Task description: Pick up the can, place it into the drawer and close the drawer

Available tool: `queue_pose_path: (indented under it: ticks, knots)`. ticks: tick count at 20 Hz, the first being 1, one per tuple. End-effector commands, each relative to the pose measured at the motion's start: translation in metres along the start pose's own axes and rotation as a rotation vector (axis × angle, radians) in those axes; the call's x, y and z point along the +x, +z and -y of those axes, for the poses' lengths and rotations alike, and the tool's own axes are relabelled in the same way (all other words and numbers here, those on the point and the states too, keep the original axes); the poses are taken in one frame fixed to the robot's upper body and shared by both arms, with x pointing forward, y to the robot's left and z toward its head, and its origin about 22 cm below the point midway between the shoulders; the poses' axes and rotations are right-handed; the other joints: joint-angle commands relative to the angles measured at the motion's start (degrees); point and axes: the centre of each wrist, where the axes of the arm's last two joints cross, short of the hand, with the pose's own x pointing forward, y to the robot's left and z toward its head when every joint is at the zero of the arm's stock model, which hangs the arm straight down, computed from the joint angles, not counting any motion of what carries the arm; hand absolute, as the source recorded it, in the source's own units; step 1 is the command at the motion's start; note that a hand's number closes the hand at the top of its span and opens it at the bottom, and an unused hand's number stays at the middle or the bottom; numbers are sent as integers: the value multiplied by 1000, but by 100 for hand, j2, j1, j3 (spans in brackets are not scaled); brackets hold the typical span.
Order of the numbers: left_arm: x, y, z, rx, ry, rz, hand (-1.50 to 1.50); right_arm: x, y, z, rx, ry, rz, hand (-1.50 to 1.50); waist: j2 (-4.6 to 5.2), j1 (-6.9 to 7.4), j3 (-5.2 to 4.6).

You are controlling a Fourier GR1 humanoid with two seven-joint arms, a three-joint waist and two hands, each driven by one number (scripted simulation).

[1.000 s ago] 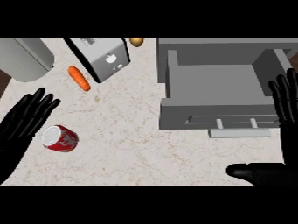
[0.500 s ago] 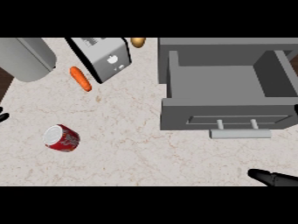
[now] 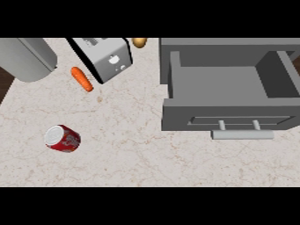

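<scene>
A kitchen: marble-look counter [image 3: 133, 162] with a toaster [image 3: 107, 57], a carrot [image 3: 81, 78] and an open grey drawer [image 3: 233, 85].

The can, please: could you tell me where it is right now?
In the head view the can stands upright on the counter at lower left, below the carrot and well left of the open drawer.

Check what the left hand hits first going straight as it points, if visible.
Cannot tell: the left hand is not in the head view, so there is no heading to read. The can stands at the left of the counter, apart from the open drawer.
</scene>
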Motion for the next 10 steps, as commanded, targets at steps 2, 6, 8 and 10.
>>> queue_pose_path:
  ticks: [2, 6, 8, 10]
  knots:
    - [-7, 7, -1, 16, 90, -30, -150, -9, 5, 2, -5, -6, 1, -150, 2, 25, -1]
    - [3, 8, -19, 40, 176, -54, -150, 2, 26, 12, 22, -6, -8, -150, 0, -26, 0]
    - [-22, -10, -3, 43, 236, -71, -150, 1, 14, 29, 9, -3, -1, -150, 5, -18, 0]
    - [-12, -19, -19, 46, 239, -63, -150, -12, 14, 33, 5, -22, -10, -150, 11, -28, 0]
